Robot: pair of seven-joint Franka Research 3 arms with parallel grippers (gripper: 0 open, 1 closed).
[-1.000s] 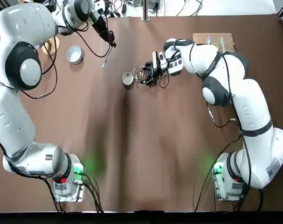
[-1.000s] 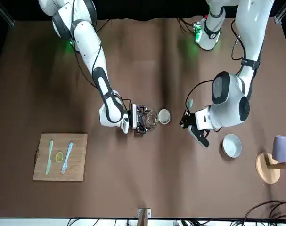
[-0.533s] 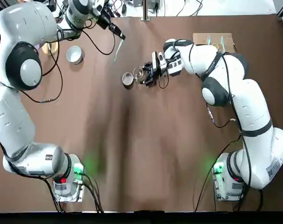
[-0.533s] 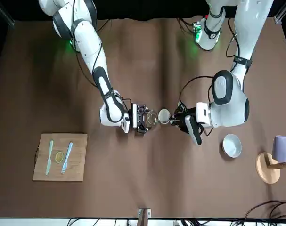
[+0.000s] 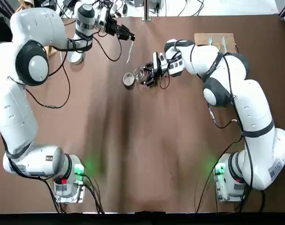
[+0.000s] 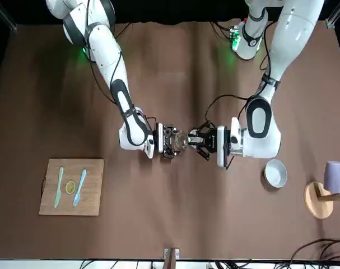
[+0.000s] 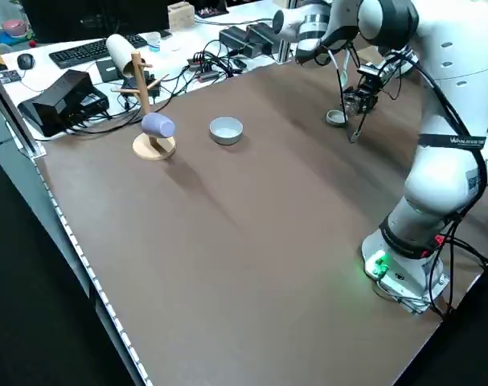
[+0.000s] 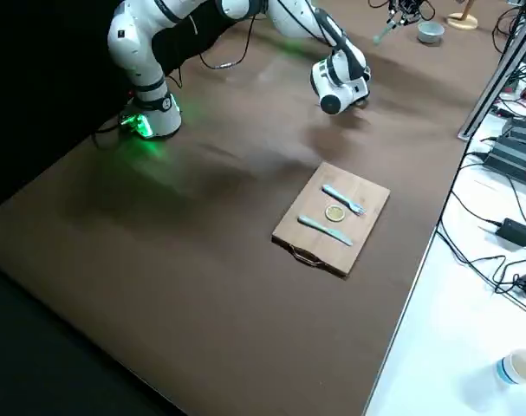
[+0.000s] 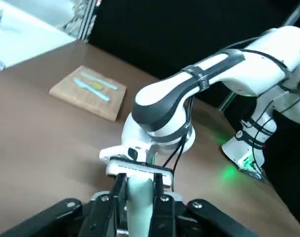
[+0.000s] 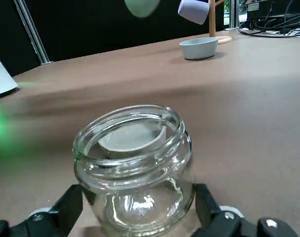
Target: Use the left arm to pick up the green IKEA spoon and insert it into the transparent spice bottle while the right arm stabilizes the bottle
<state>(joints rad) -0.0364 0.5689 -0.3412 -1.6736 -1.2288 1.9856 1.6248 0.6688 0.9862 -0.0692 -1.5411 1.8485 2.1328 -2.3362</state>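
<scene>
on the brown tabletop [image 5: 147, 164], the right gripper [image 10: 140, 205] is clamped on the clear glass jar [image 10: 135, 197]; the left gripper [image 9: 140, 207], near it, pinches the pale green spoon [image 9: 140, 205].

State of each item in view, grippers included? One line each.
Left gripper: shut on the spoon
Right gripper: shut on the jar
Green spoon: held, outside the jar
Clear glass jar: upright, uncapped, no spoon in it
Round lid: off the jar, on the table
White bowl: upright
Purple cup: hung on wooden rack
Cutting board: flat, bearing knife and fork
</scene>
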